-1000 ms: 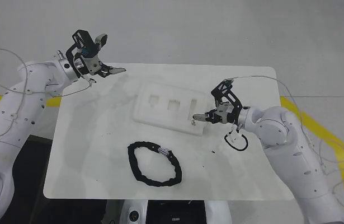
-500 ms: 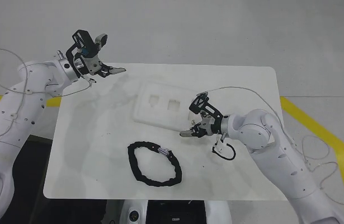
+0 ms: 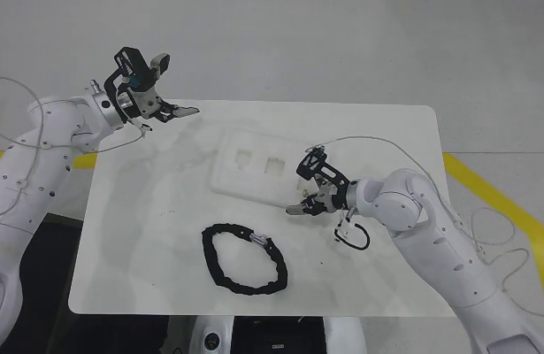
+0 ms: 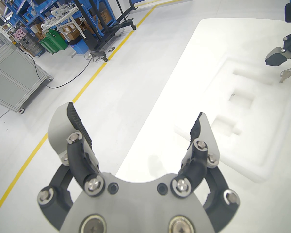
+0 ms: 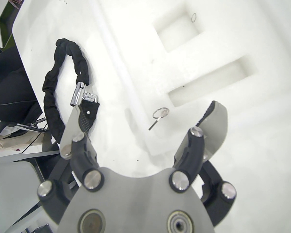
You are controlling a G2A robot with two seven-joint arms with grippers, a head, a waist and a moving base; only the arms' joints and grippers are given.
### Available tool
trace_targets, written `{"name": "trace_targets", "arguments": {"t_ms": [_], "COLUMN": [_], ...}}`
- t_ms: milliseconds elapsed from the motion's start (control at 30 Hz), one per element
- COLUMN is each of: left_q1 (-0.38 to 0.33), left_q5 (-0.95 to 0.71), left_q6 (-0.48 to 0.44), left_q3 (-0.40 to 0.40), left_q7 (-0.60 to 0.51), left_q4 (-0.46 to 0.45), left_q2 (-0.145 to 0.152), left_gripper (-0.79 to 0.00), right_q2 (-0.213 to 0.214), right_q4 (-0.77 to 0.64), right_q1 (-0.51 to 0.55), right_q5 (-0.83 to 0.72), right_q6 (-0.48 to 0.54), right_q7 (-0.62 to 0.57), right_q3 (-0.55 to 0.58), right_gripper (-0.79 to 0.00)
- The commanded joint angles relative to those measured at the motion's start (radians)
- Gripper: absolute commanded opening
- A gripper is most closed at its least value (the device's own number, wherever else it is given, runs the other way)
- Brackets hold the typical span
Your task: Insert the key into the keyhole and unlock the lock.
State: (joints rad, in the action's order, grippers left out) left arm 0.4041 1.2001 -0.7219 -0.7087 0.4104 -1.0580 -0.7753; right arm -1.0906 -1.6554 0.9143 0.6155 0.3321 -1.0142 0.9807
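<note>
Two grippers, both with jaws wide apart, and nothing held.
The right gripper (image 5: 145, 107) hangs over a corner of the white foam tray (image 3: 254, 184). The small silver key (image 5: 160, 115) lies on top of the tray near that corner, just beside a long cut-out hole, and sits between the gripper's two fingers (image 5: 217, 112) without touching them. The black chain lock (image 3: 243, 258) lies in a loop on the table (image 3: 395, 265), near the tray, with its shiny lock end (image 5: 77, 95) facing the tray. The left gripper (image 4: 135, 112) is over the table's far corner, well apart from the tray.
</note>
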Motion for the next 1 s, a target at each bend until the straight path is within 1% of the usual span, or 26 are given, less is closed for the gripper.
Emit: {"name": "trace_targets", "arguments": {"t_ms": [0,267,333,467,533,633,700,733,800,967], "left_q1": [0.0,0.0,0.0,0.0,0.0,0.0,0.0,0.0,0.0,0.0], "left_q5": [0.0,0.0,0.0,0.0,0.0,0.0,0.0,0.0,0.0,0.0], "left_q6": [0.0,0.0,0.0,0.0,0.0,0.0,0.0,0.0,0.0,0.0], "left_q3": [0.0,0.0,0.0,0.0,0.0,0.0,0.0,0.0,0.0,0.0], "left_q7": [0.0,0.0,0.0,0.0,0.0,0.0,0.0,0.0,0.0,0.0], "left_q4": [0.0,0.0,0.0,0.0,0.0,0.0,0.0,0.0,0.0,0.0], "left_q2": [0.0,0.0,0.0,0.0,0.0,0.0,0.0,0.0,0.0,0.0], "left_gripper": [0.0,0.0,0.0,0.0,0.0,0.0,0.0,0.0,0.0,0.0], "right_q2": [0.0,0.001,0.002,0.005,0.006,0.007,0.008,0.008,0.008,0.009], "right_q4": [0.005,0.006,0.004,-0.006,-0.011,-0.013,-0.013,-0.014,-0.013,-0.014], "right_q1": [-0.001,-0.004,-0.003,-0.002,0.0,0.004,0.006,0.007,0.006,0.007], "right_q5": [0.005,0.033,0.041,0.06,0.065,0.073,0.078,0.081,0.096,0.108], "right_q6": [-0.001,-0.01,-0.012,-0.017,-0.019,-0.019,-0.02,-0.02,-0.023,-0.023], "right_q7": [0.002,0.001,-0.001,-0.012,-0.018,-0.02,-0.021,-0.021,-0.02,-0.008], "right_q3": [0.0,-0.003,-0.003,0.0,0.002,0.003,0.002,0.002,0.001,0.004], "right_gripper": [-0.449,-0.526,-0.56,-0.603,-0.606,-0.634,-0.674,-0.733,-0.785,-0.785]}}
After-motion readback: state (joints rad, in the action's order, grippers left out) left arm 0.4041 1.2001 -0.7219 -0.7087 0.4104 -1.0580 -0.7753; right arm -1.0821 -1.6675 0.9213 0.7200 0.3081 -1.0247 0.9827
